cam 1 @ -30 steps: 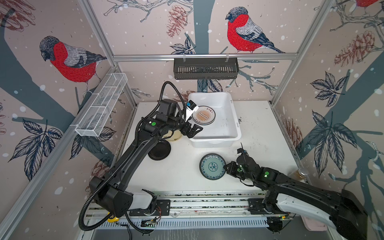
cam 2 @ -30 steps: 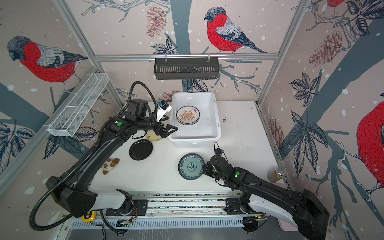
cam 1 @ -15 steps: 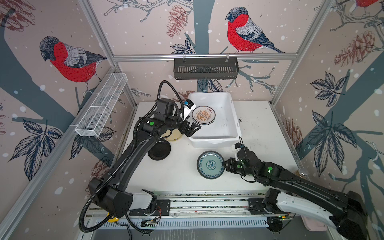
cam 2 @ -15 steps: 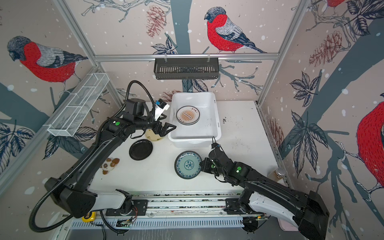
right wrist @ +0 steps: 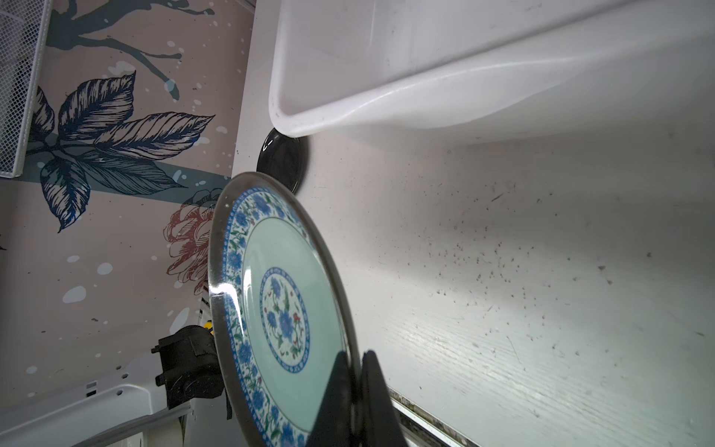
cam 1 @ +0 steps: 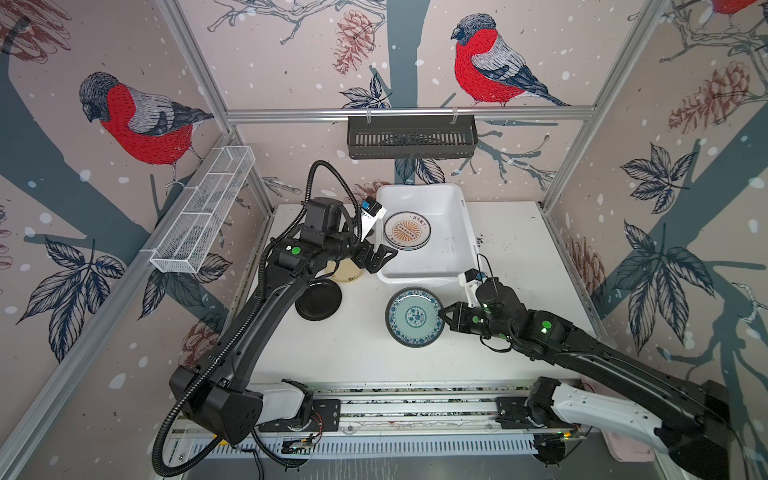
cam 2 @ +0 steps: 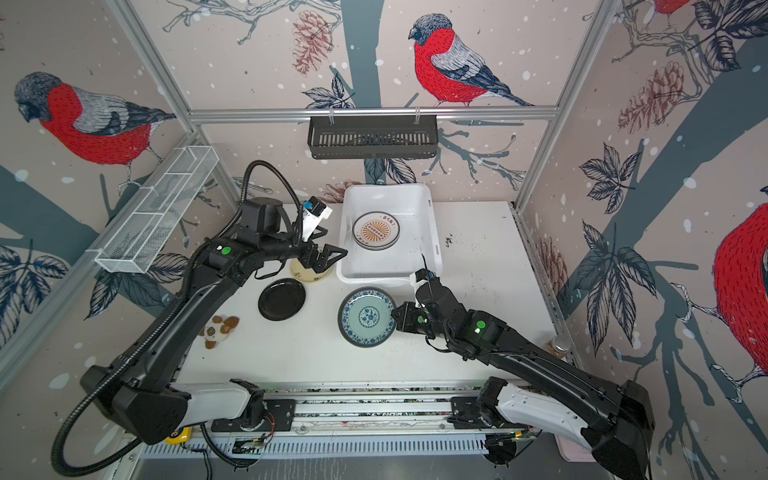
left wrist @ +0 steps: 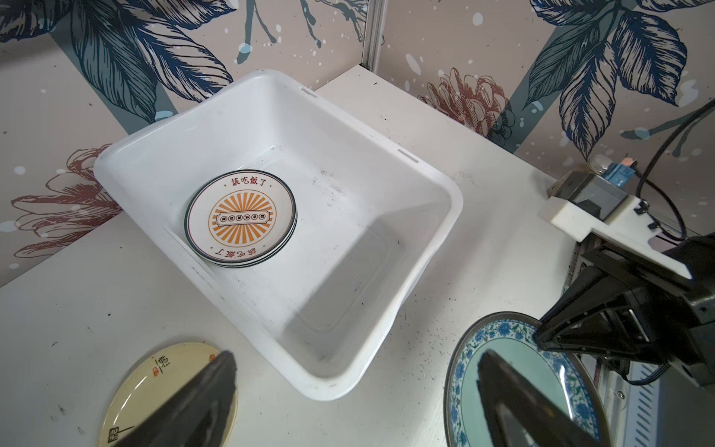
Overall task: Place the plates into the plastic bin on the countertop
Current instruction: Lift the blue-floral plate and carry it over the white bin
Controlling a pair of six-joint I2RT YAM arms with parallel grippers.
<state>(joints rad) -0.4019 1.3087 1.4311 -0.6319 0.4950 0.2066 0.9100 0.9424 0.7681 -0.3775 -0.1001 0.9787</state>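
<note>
My right gripper [cam 1: 444,316] [cam 2: 395,316] [right wrist: 358,356] is shut on the right rim of the teal patterned plate [cam 1: 414,316] [cam 2: 366,316] [left wrist: 462,371] [right wrist: 278,294]. It holds the plate above the countertop [cam 1: 353,345], just in front of the plastic bin [cam 1: 467,232] [cam 2: 432,237] [left wrist: 445,182] [right wrist: 348,104]. Inside the bin lies a stack topped by an orange sunburst plate [cam 1: 407,230] [cam 2: 376,230] [left wrist: 242,218]. My left gripper [cam 1: 380,259] [cam 2: 332,259] [left wrist: 356,354] hangs open and holds nothing, at the bin's front left corner above the pale yellow plate [cam 1: 345,272] [cam 2: 305,274] [left wrist: 154,379]. The black plate [cam 1: 318,300] [cam 2: 281,299] [right wrist: 282,160] lies left of the teal one.
A black slotted rack [cam 1: 411,137] hangs on the back rail. A white wire-mesh basket [cam 1: 203,212] is fixed to the left wall. Small brown and white pieces [cam 2: 218,328] lie at the left of the countertop, and a small jar [cam 2: 559,345] stands at its right edge.
My right gripper has carried the teal plate up and to the left, closer to the bin's front rim. The left arm has hardly moved.
</note>
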